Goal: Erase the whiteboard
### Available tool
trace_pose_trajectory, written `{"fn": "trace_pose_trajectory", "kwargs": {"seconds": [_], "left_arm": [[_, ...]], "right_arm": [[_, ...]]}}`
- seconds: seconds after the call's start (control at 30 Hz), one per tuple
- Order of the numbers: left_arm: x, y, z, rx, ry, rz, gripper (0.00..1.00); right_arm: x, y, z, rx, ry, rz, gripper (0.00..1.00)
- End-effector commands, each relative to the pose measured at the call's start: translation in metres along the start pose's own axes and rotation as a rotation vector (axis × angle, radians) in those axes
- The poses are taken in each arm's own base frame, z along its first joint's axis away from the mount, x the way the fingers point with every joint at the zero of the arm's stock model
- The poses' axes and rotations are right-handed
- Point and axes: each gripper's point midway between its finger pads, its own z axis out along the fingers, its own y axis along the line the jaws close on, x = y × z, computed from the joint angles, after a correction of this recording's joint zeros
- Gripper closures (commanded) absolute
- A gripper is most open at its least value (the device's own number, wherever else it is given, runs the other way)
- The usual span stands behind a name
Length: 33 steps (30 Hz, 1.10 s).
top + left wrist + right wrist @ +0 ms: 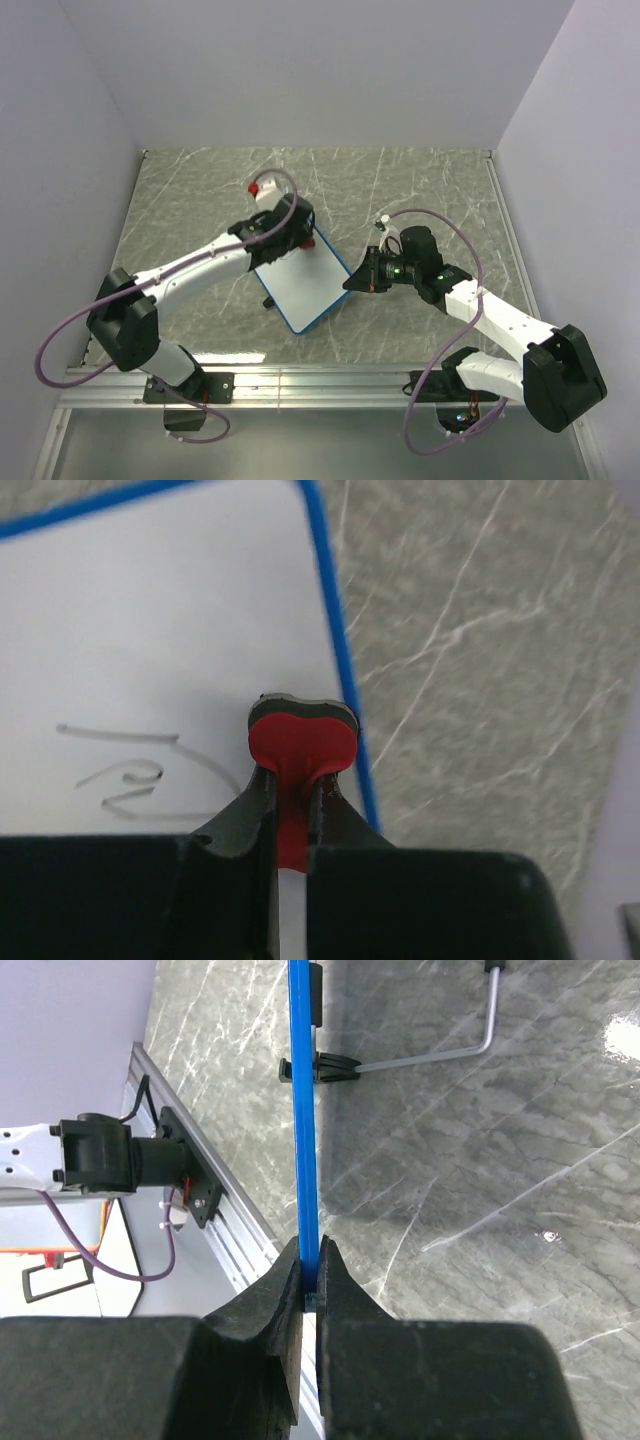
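Observation:
The whiteboard [305,285], white with a blue rim, lies at the table's middle. In the left wrist view its white face [150,630] carries faint black scribbles [140,775] at lower left. My left gripper [295,780] is shut on the small red-and-black eraser [302,738], which sits over the board near its right blue rim; in the top view this gripper [290,232] is over the board's far end. My right gripper [310,1260] is shut on the board's blue rim [303,1110], seen edge-on; in the top view it [352,282] clamps the right edge.
A red-and-white part sits on the left gripper. A black foot with a metal stand wire [420,1057] sticks out under the board. An aluminium rail [300,382] runs along the near table edge. Grey walls close in both sides.

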Motion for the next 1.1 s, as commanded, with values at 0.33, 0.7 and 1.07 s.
{"fn": "trace_pose_trajectory", "kwargs": {"seconds": [0.33, 0.7, 1.07], "left_arm": [[0.001, 0.043, 0.032, -0.033, 0.066, -0.031, 1.00], [0.052, 0.132, 0.029, -0.184, 0.150, -0.026, 1.00], [-0.003, -0.002, 0.020, 0.115, 0.127, 0.026, 1.00]], "right_arm": [[0.010, -0.007, -0.001, 0.031, 0.030, -0.019, 1.00], [0.010, -0.009, 0.003, 0.030, 0.031, 0.004, 1.00], [0.005, -0.008, 0.004, 0.037, 0.017, 0.019, 1.00]]}}
